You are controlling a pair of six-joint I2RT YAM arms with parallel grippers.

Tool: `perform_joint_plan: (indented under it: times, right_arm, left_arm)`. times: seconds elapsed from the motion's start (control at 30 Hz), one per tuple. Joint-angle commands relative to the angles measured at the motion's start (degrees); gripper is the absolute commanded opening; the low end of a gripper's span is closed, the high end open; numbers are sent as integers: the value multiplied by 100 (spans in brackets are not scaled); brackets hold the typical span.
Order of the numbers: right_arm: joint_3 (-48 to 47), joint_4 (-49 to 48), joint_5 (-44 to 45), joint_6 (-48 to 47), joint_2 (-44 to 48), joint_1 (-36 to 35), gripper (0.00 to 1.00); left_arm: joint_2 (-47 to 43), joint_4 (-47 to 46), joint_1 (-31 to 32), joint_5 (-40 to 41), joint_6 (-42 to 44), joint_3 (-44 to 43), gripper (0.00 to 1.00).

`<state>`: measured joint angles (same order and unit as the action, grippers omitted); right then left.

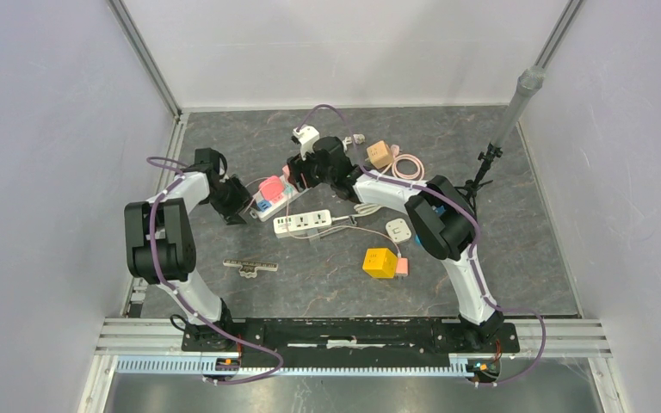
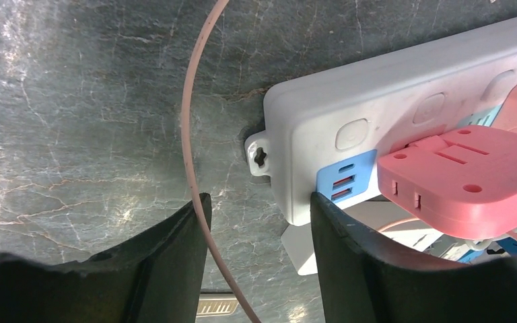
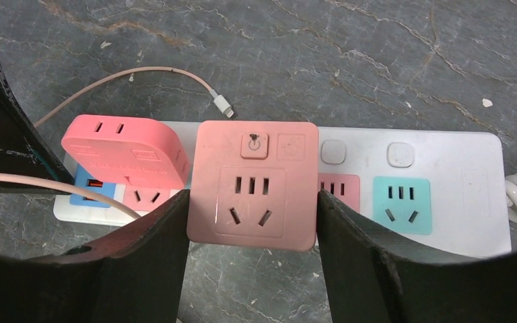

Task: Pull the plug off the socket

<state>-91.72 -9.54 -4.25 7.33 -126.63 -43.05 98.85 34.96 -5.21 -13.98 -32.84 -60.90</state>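
A white power strip [image 3: 458, 195] lies on the dark table, and it also shows in the left wrist view [image 2: 377, 87]. A square pink plug adapter [image 3: 252, 182] sits in it, and a second, rounded pink adapter [image 3: 124, 151] sits beside it. My right gripper [image 3: 252, 195] has its fingers pressed against both sides of the square pink adapter. My left gripper [image 2: 259, 198] is open at the strip's end, its right finger [image 2: 350, 256] touching the strip. A thin pink cable [image 2: 188, 134] runs between its fingers. In the top view both grippers [image 1: 243, 206] [image 1: 297, 176] flank the strip [image 1: 277, 203].
A second white power strip [image 1: 303, 223] lies just in front. A yellow cube [image 1: 379, 262], a white adapter [image 1: 398, 229], an orange cube [image 1: 379, 154], a coiled pink cable [image 1: 407, 166] and a metal bar [image 1: 251, 267] lie around. A camera pole [image 1: 503, 129] stands back right.
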Motion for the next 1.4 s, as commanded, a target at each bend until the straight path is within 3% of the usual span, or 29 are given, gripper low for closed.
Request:
perform_joint_plan:
  times: [0.0,0.27,0.33,0.37,0.43,0.5,0.63,0.9,0.97,1.1,1.37]
  right_arm:
    - [-277,-285,83,100,-73,-2,63]
    - [-477,-182,-131,90,-104,0,34]
    - [-472,-182,-176,77,-101,-2,33]
    - [-466,-175,-177,60,-100,-2,39]
    - [-478,-138,-94,27,-152,-2,62]
    - [-609,57,111,33,-286,-6,75]
    - [-737,140,31,180,-504,41,78]
    - [-893,224,-75,190,-578,55,61]
    - [-859,225,-92,176,-535,51,45]
    - [-767,21,-324,309,-286,51,2]
    - [-826,-615,-1312,1366,-29,311,0]
  left_arm:
    - [273,-77,82,236,-104,70,61]
    - [367,-77,109,233,-61,79,57]
    - [365,-77,108,239,-56,79,57]
    - [366,-72,108,246,-56,79,57]
    - [381,-69,108,246,-56,70,58]
    - [391,-43,108,244,-65,40,61]
    - [425,-17,108,246,-73,-24,66]
    - [544,-16,113,118,-123,-79,69]
    - [548,-18,116,106,-132,-88,69]
    - [548,-20,125,147,-153,-97,63]
    - [394,-16,278,676,-146,-9,56]
